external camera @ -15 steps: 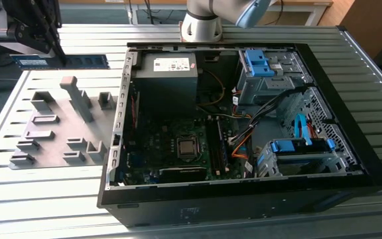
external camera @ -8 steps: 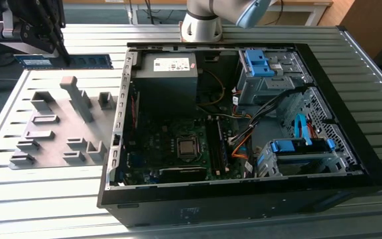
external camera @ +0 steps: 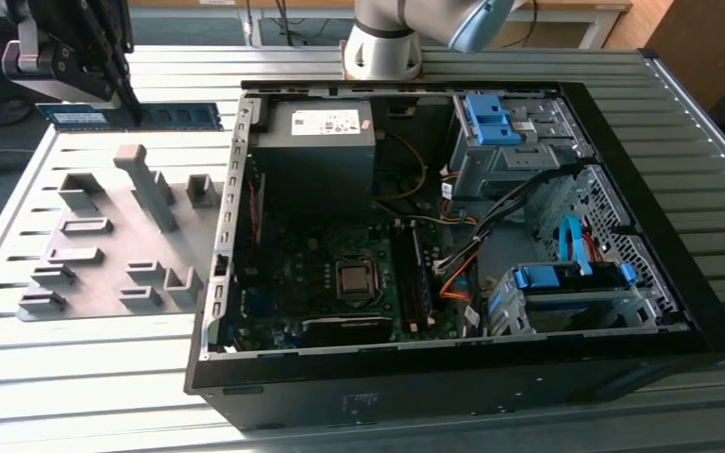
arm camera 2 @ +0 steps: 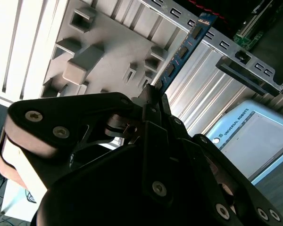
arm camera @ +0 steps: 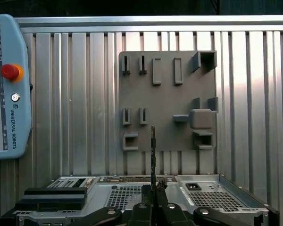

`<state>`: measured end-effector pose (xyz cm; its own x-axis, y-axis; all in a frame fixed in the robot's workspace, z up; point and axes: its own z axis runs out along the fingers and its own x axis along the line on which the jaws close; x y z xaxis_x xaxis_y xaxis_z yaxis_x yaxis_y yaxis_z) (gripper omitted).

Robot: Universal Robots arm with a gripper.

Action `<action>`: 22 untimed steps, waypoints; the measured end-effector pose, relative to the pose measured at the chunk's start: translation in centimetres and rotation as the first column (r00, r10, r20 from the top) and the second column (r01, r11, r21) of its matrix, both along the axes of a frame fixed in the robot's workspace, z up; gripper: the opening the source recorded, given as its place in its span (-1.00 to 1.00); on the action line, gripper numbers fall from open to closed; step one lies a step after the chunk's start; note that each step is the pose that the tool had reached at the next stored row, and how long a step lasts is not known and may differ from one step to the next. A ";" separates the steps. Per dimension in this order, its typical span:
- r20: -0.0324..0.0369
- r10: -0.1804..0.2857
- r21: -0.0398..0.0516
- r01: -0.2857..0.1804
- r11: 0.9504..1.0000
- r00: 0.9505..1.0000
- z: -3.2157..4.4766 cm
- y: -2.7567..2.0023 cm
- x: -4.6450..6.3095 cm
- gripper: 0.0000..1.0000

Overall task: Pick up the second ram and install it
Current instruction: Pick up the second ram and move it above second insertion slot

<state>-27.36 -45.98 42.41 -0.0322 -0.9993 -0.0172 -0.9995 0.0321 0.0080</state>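
Note:
The second ram [external camera: 174,116] is a slim blue-green strip with dark chips, held level above the table's far corner at the exterior view's left. My gripper [external camera: 121,102] is shut on it from above, near its middle. In the second wrist view the second ram [arm camera 2: 184,47] sticks out past the gripper [arm camera 2: 153,94], whose black fingers clamp it near its middle. The first wrist view has the second ram [arm camera: 153,150] edge-on, rising from the gripper [arm camera: 153,189] over the grey fixture plate.
A grey fixture plate [external camera: 124,236] with raised blocks lies on the slatted table, to the exterior view's left of the open computer case [external camera: 463,368]. The motherboard's memory slots [external camera: 419,274] sit inside the case. A pale blue teach pendant [arm camera: 7,94] lies nearby.

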 end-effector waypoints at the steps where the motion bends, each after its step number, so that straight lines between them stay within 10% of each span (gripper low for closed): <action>1: 0.000 0.000 0.000 0.000 1.000 1.000 0.00 0.00 0.1 -0.72; 22: 0.000 0.000 0.000 0.000 1.000 1.000 0.00 0.00 2.2 -0.72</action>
